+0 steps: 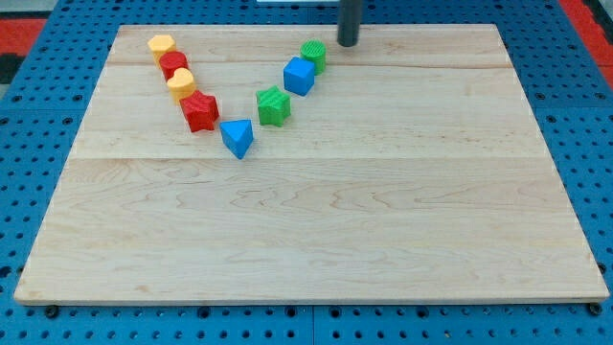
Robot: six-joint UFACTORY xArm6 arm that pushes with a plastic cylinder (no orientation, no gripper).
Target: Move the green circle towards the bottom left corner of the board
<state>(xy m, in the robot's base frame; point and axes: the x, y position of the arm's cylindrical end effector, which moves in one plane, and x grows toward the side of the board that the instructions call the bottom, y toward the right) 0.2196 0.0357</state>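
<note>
Green circle (313, 54) sits near the view's top, a little right of centre, on the pale wooden surface (316, 230). It is a short ribbed cylinder, its sides showing fine ridges. My tip (347, 43) stands just to its right and slightly above, close beside it; whether they touch I cannot tell. The rod is dark, straight and round, and it carries no fingers, so nothing is spread, pressed or pinched.

Eight blocks lie in a V shape. On the right arm of the V, going down toward the view's left: the green circle, then a blue cube (299, 76) touching or almost touching it, then a green star (273, 105) with a notched outline. At the point of the V lies a blue triangle (237, 137). On the left arm, from the top: a yellow block (161, 45), a red block (173, 64), a second yellow block (181, 83) and a red star (200, 111), packed closely in a line; the exact shapes of the first three are hard to make out.

By colour: two green, two blue, two yellow, two red, which makes eight in all.

The surface is made of joined planks with visible grain, lying on a blue perforated base (57, 144).
</note>
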